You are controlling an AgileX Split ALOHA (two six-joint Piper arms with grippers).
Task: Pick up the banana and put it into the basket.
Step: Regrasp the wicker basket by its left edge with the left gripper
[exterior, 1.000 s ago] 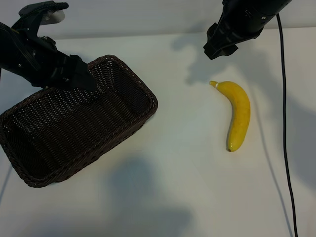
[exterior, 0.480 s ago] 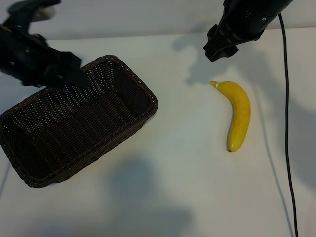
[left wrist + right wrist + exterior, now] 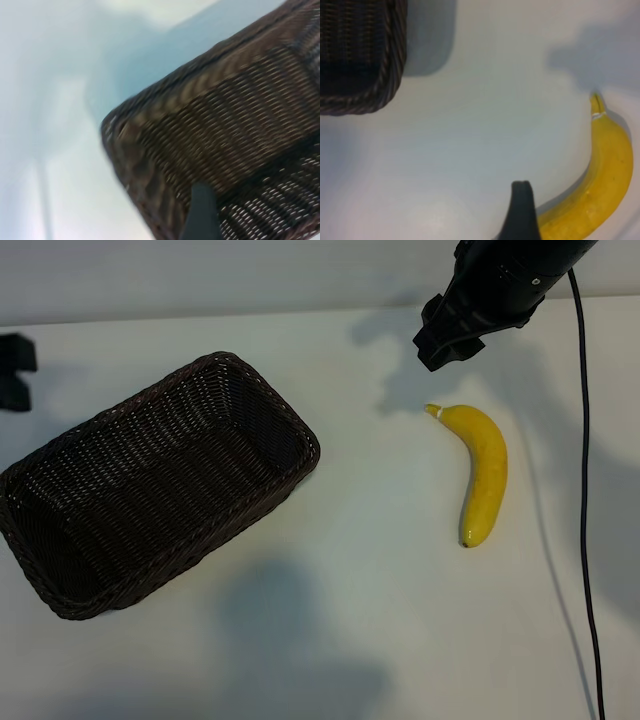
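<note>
Right claw [image 3: 445,340] hovers wide open and empty just beyond the banana [image 3: 482,472], holding still; next, descend and close around its middle.

Banana [image 3: 605,185] beside 1 dark fingertip [image 3: 521,210] — basket [image 3: 380,85] well apart.

White table [image 3: 350,640]: basket [image 3: 150,490], banana [image 3: 484,475]

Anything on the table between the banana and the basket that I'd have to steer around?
No. In the exterior view the stretch between the banana and the basket is bare white table, crossed only by shadow. The right wrist view shows the same empty gap.
</note>
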